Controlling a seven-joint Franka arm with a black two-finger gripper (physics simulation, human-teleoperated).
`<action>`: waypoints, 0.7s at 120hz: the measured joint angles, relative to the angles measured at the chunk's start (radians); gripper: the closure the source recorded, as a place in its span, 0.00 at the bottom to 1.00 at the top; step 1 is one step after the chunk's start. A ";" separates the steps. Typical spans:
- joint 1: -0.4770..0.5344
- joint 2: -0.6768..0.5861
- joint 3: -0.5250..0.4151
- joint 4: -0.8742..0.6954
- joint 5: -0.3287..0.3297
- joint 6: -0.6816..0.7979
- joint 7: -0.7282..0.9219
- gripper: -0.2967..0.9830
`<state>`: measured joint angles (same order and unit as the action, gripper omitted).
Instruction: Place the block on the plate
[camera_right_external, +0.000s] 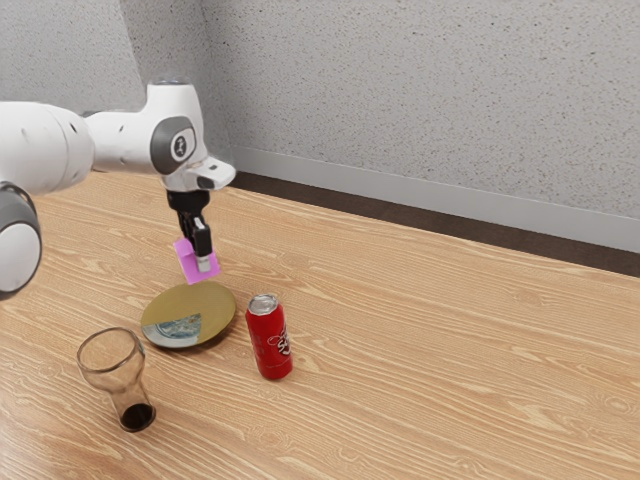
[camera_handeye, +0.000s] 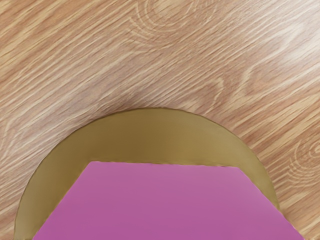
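Table (camera_right_external: 450, 350): light wood, wavy grain, w/ a pale sheen in the wrist view; far edge slants across the ext. view.
Room: speckled grey wall (camera_right_external: 420, 100), w/ a corner toward the ext. view's left; pale baseboard (camera_right_external: 450, 204) below, dark floor strip (camera_right_external: 400, 213) btwn it & the table's far edge.
Gripper (camera_right_external: 203, 266): closed on the block, off the table.
Block (camera_right_external: 188, 262): pink, tilted, held above the plate, on its side toward the table's far edge.
Plate (camera_right_external: 218, 302): olive-gold, round (w/ a grey-blue patch, pattern unclear).
Can (camera_right_external: 268, 342): red, upright, just beside the plate.
Glass (camera_right_external: 115, 370): clear, dark at the bottom, farther from the table's far edge than the plate.
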<state>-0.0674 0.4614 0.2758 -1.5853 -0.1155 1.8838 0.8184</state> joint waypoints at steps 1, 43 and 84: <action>0.000 -0.001 0.000 -0.004 0.000 0.001 0.001 0.50; 0.029 -0.034 0.000 -0.132 -0.027 0.066 0.035 0.50; 0.043 -0.025 -0.001 -0.183 -0.043 0.111 0.052 0.47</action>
<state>-0.0246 0.4363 0.2746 -1.7683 -0.1590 1.9951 0.8702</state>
